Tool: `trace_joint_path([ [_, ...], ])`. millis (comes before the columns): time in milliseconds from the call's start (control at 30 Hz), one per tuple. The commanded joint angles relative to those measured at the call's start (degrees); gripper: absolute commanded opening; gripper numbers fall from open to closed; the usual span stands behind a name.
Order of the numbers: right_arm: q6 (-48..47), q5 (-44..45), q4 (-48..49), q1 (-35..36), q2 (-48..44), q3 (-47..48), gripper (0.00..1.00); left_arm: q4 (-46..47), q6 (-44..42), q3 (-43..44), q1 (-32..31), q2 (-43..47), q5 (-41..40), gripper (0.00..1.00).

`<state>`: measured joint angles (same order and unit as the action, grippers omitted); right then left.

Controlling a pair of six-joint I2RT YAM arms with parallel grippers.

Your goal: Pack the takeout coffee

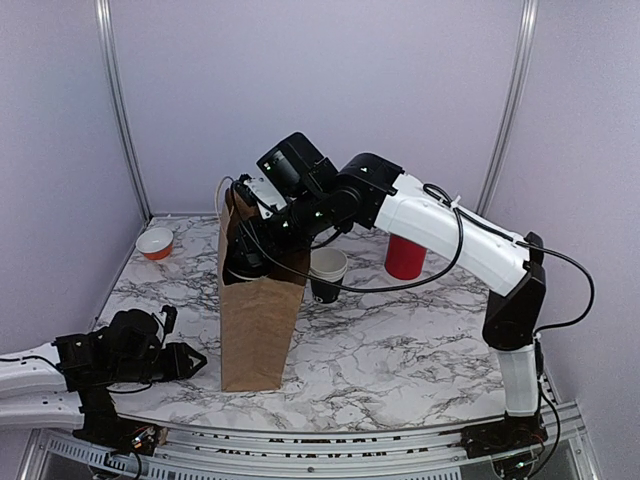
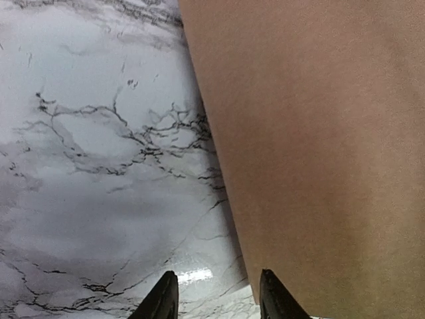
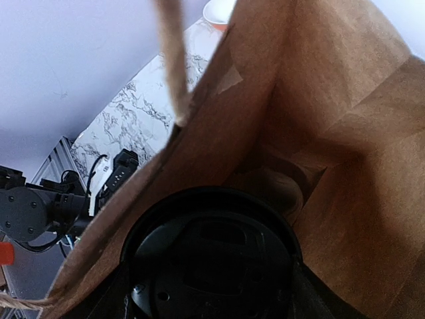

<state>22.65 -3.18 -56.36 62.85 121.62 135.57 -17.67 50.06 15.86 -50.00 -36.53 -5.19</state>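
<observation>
A brown paper bag [image 1: 258,310] stands open in the middle of the table. My right gripper [image 1: 247,262] reaches into its mouth. In the right wrist view the gripper [image 3: 209,266] is shut on a black round lid [image 3: 209,256], held just inside the bag [image 3: 345,133]. A pale cup-like shape [image 3: 289,193] lies deep in the bag. A black paper cup with a pale rim [image 1: 327,273] stands just right of the bag. My left gripper [image 1: 188,360] is open and empty, low beside the bag's left side [image 2: 319,146]; its gap shows in the left wrist view [image 2: 216,296].
A red cup [image 1: 405,257] stands behind my right arm at the back right. A small orange-and-white bowl [image 1: 155,243] sits at the back left and also shows in the right wrist view [image 3: 218,12]. The bag's twine handle [image 3: 174,60] hangs in front of the right wrist camera.
</observation>
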Motion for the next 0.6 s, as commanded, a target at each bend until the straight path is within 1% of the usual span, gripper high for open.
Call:
trace_joint_path([
  [0,0.98,-0.28,-1.31,0.42,0.21,2.59,0.66,10.09,0.59,-3.11,-0.28,-6.08,4.02,0.42],
  [100,0.99,-0.07,-1.72,0.39,0.07,2.78,0.66,16.09,-0.14,-4.14,-0.28,-11.09,6.77,0.41],
  [300,1.42,0.02,-2.55,0.43,0.23,3.03,0.65,25.33,-2.9,-3.05,-0.41,-20.93,10.58,0.41],
  [367,1.63,-0.26,-2.78,0.43,0.34,3.24,0.65,28.5,-3.99,-1.89,-0.59,-23.98,12.12,0.41],
  [567,2.13,-0.22,-4.67,0.43,0.5,3.98,0.65,33.74,-8.25,2.97,-2.84,-34.02,15.18,0.41],
])
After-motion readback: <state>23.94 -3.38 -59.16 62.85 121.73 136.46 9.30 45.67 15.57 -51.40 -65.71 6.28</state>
